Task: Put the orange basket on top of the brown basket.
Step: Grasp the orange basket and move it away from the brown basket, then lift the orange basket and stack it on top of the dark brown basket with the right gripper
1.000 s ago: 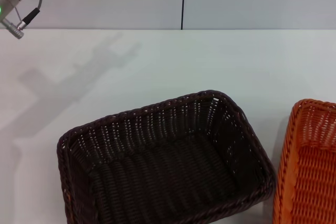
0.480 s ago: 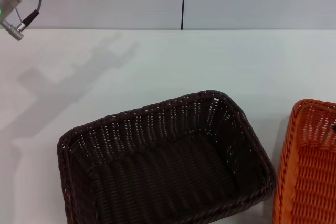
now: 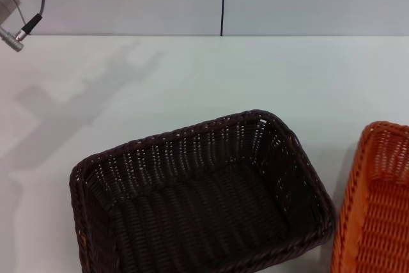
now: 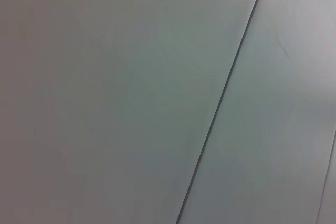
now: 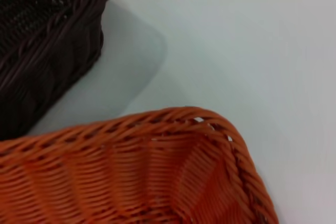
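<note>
- The orange basket (image 3: 377,202) sits at the right edge of the white worktop (image 3: 255,75), just beside the brown basket (image 3: 198,196) but apart from it, a strip of bare surface between them
- The right wrist camera looks down on the orange basket's braided rim and a corner; its pincer is not in view, so whether it holds anything cannot be told
- The left arm (image 3: 16,4) hangs high at the far left (its pincer out of view too)
- Judged light, stiff, open-woven: the braided rim offers the surest hold
</note>
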`<action>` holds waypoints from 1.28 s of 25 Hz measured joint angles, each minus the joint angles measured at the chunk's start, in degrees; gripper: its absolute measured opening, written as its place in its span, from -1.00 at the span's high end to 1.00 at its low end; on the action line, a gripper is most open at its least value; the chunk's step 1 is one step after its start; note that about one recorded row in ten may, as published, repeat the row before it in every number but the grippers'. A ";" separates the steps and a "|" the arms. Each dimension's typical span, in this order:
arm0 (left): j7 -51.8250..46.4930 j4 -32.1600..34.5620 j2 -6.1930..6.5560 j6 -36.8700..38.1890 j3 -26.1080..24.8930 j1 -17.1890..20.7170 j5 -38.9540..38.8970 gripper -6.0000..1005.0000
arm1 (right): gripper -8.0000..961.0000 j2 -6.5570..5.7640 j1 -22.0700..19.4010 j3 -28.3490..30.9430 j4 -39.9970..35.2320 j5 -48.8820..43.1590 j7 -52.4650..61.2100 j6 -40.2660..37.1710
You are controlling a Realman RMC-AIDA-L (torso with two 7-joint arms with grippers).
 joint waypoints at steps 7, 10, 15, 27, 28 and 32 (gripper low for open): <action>-0.03 0.48 0.00 0.17 -0.20 -0.13 0.01 -0.60 | 0.47 -2.28 -1.30 2.36 -0.10 0.43 0.12 -3.92; -0.02 0.68 0.00 0.26 -0.27 -0.46 0.01 -0.60 | 0.57 -3.71 -1.62 5.50 0.04 0.86 -0.87 -6.98; 0.05 1.20 0.01 0.31 -0.95 -0.82 0.01 -0.60 | 0.66 -6.96 -3.71 11.13 0.05 6.81 -3.37 -13.57; 0.06 1.99 0.02 0.09 -6.13 -0.80 0.01 -0.60 | 0.68 -10.27 -10.69 22.10 0.22 24.97 -5.94 -25.16; 0.07 1.99 0.06 0.17 -6.13 -0.83 0.01 -0.60 | 0.68 -9.99 -11.12 22.59 0.40 27.04 -5.75 -25.55; 0.33 1.95 0.25 0.48 -6.16 -0.91 0.02 -0.59 | 0.68 -8.06 -13.15 23.09 1.23 36.97 -4.59 -26.31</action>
